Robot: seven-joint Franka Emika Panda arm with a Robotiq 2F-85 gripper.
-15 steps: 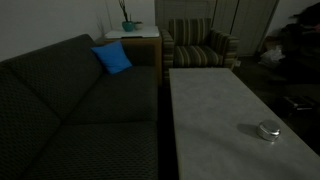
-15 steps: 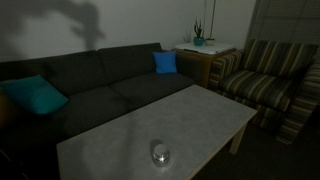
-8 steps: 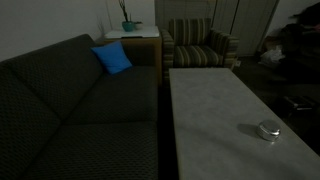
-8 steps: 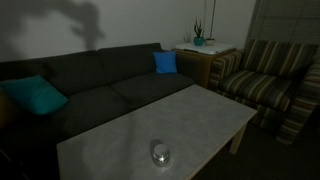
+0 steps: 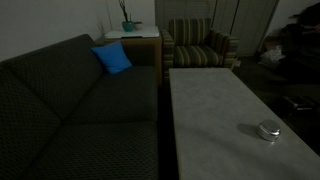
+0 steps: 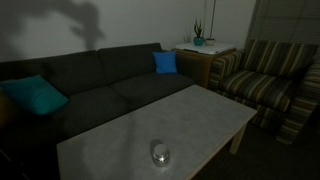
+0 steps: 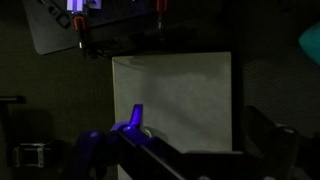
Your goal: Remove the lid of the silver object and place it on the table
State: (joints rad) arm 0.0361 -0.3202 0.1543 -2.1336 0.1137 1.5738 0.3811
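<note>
I find the claw (image 7: 133, 128) open and empty. Only a dim, purple-lit part of it shows at the lower edge of the wrist view, with the pale tabletop (image 7: 180, 90) well below it. The silver object (image 5: 267, 130) stands on the tabletop well apart from the claw, and its lid (image 5: 267, 127) appears seated on top, though too small to separate clearly.

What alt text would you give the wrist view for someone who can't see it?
A dim, high view down onto the pale grey table, dark all around it. Purple-lit robot hardware crosses the bottom of the picture, overlapping the table's lower edge.
</note>
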